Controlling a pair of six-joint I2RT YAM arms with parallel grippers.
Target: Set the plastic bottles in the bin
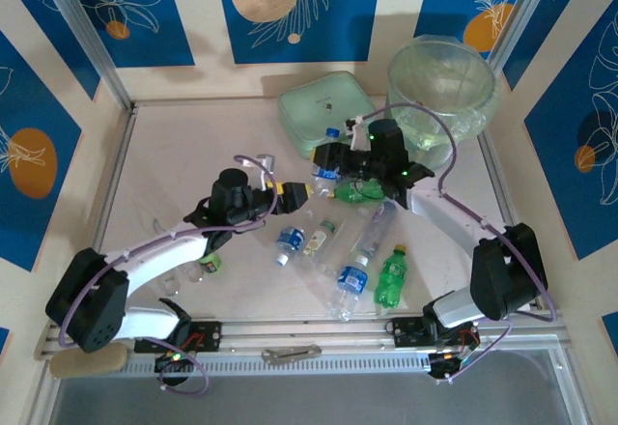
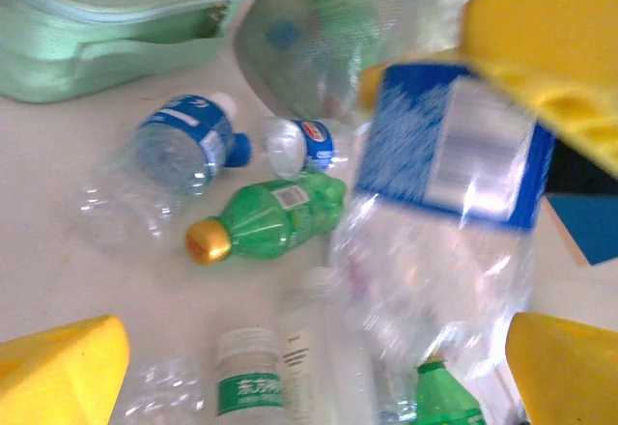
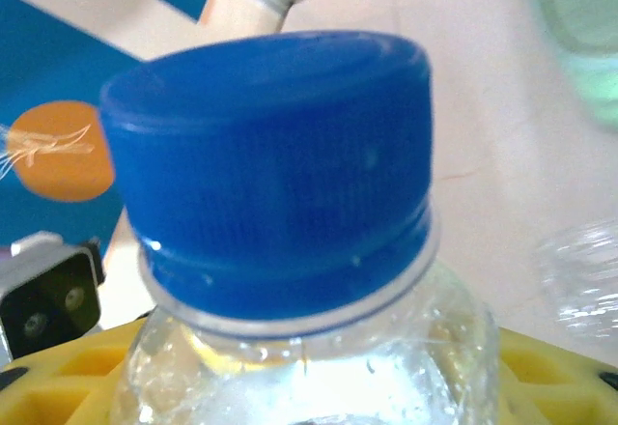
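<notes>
Plastic bottles [image 1: 350, 285]: about nine scattered; one bin [image 1: 478, 111].

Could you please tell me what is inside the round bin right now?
Through the bin's translucent wall, a blurred green shape and a blue patch show, probably bottles. The cloudy wall and a blue-labelled bottle in front hide the rest.
</notes>
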